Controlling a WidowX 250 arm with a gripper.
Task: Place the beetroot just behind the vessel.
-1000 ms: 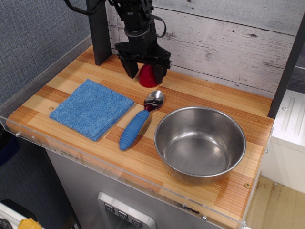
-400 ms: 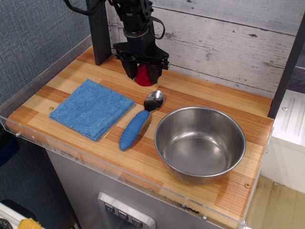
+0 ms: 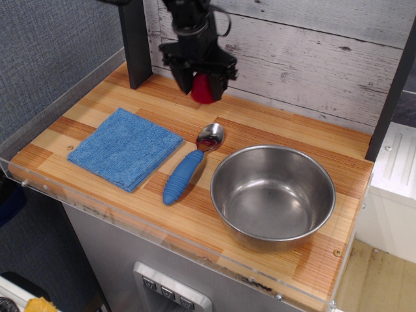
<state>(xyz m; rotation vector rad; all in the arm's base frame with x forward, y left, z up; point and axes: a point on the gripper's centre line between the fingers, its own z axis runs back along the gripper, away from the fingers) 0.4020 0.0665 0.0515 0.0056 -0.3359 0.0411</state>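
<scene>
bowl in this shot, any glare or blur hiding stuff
In the observation.image view, the steel bowl shows soft reflections inside, nothing blown out; the gripper and beetroot are sharp enough to read, lit evenly; the spoon casts only a faint shadow.

No legible text anywhere.

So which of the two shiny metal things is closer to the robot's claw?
The spoon with the blue handle. Its metal scoop lies just below the gripper, which holds the red beetroot. The big steel bowl sits farther off, toward the table's front right.
</scene>
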